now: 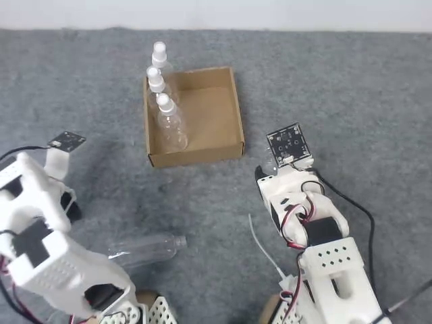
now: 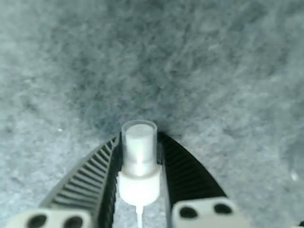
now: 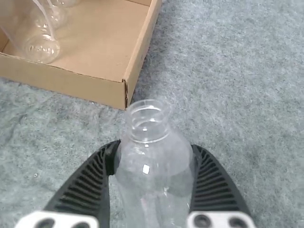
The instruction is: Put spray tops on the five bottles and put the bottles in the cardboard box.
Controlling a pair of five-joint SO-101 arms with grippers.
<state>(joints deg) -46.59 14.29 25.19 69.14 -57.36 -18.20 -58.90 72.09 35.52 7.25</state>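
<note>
Left gripper (image 2: 138, 140) is pinched shut on a spray top (image 2: 138, 183), right gripper (image 3: 154, 148) clamped round an open bottle (image 3: 149, 128), neck pointing towards the cardboard box (image 3: 71, 81) corner; arms well apart, so I reckon the top goes across to that neck

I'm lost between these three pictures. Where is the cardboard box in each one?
High view: cardboard box at the table's far middle, bottles with spray tops inside.
Right wrist view: its corner lies just beyond the open bottle in the right end effector.
Left wrist view: faces grey carpet, a spray top in the left end effector.
Shared landmark: the grey carpet.
</note>
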